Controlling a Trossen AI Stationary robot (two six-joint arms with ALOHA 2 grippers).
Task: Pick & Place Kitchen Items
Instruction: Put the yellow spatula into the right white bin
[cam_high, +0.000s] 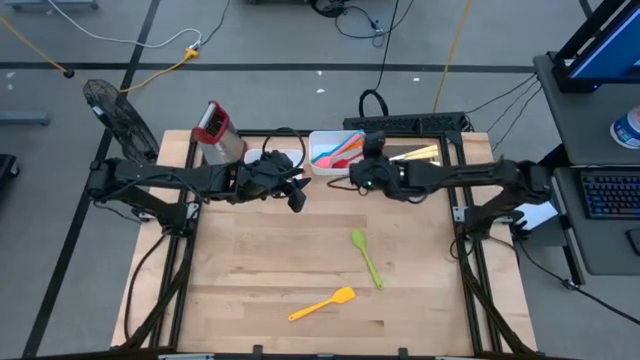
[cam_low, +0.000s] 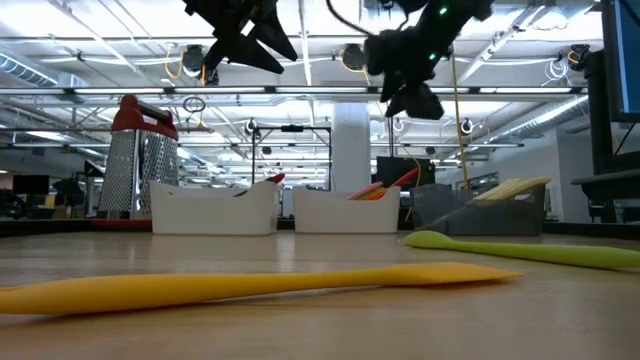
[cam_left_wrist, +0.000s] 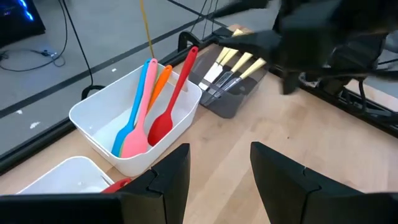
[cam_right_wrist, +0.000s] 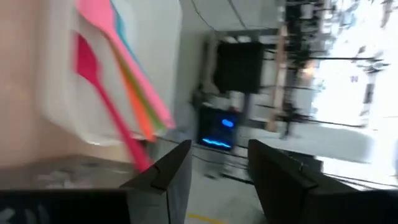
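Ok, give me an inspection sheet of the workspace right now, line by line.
Surface: wooden table, mostly bare.
Job's things: green spatula and yellow spatula on the table; coloured utensils in the white tray; knives in the dark tray.
Clutter: grater at the back.
Grippers: left gripper and right gripper both open, empty, raised by the trays.
Cables: on the floor behind.
Surroundings: fan, keyboard.

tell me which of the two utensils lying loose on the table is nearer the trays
The green spatula: it lies mid-table, closer to the white tray, while the yellow spatula lies toward the table's front edge.
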